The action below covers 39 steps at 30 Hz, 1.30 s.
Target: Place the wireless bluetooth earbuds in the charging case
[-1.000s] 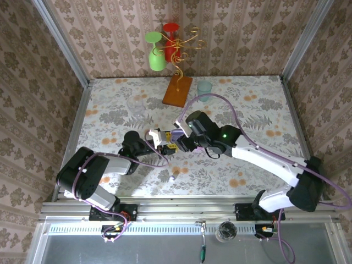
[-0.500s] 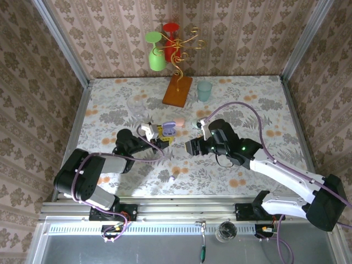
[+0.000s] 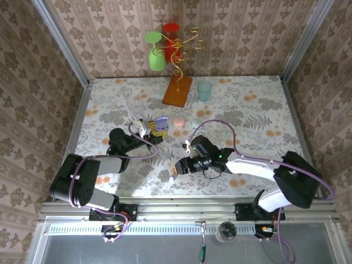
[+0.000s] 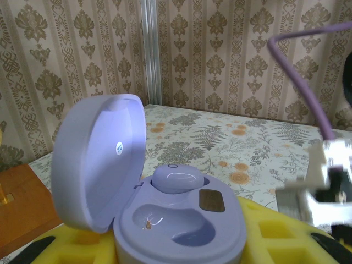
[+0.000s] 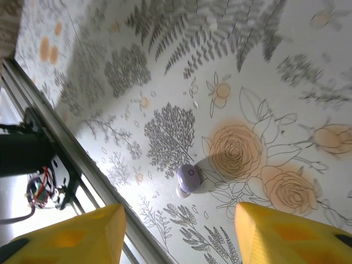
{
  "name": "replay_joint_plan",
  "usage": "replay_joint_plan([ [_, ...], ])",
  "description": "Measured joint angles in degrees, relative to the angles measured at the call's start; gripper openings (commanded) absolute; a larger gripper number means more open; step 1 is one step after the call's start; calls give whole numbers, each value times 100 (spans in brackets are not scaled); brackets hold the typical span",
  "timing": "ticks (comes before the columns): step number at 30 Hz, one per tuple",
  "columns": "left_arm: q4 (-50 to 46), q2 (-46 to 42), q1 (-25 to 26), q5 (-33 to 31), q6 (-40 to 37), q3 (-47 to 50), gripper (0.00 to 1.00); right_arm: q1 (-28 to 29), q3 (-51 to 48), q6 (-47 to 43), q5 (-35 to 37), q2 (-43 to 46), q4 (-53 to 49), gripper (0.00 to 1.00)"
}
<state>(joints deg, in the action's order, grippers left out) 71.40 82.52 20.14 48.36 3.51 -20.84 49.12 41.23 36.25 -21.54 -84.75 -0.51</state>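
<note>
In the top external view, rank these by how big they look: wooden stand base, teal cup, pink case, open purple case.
1. wooden stand base
2. teal cup
3. open purple case: the raised lid adds to its outline
4. pink case

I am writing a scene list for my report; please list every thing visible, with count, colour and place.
seated earbud: 1, purple, inside the open case
loose earbud: 1, purple, on the table near front edge
open case: 1, purple, between the left fingers
other cases: 2, pink and pale green, mid-table
cup stand: 1, gold wire, wooden base, rear
hanging cups: 2, green and red, on the stand
tumbler: 1, pale teal, right of the stand
clear glass: 1, left of the stand
left fingers: yellow, shut on the open case
right fingers: yellow, open, above the loose earbud
</note>
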Motion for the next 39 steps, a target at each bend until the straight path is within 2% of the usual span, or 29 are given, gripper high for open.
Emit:
replay_joint_plan([
  [7, 2, 0, 0, 50, 66, 24, 35, 170, 310, -48, -341, -800, 35, 43],
  [16, 0, 0, 0, 125, 87, 24, 35, 291, 540, -50, -380, -1335, 125, 39],
  [39, 2, 0, 0, 155, 105, 24, 35, 356, 758, -107, -382, -1705, 166, 22],
])
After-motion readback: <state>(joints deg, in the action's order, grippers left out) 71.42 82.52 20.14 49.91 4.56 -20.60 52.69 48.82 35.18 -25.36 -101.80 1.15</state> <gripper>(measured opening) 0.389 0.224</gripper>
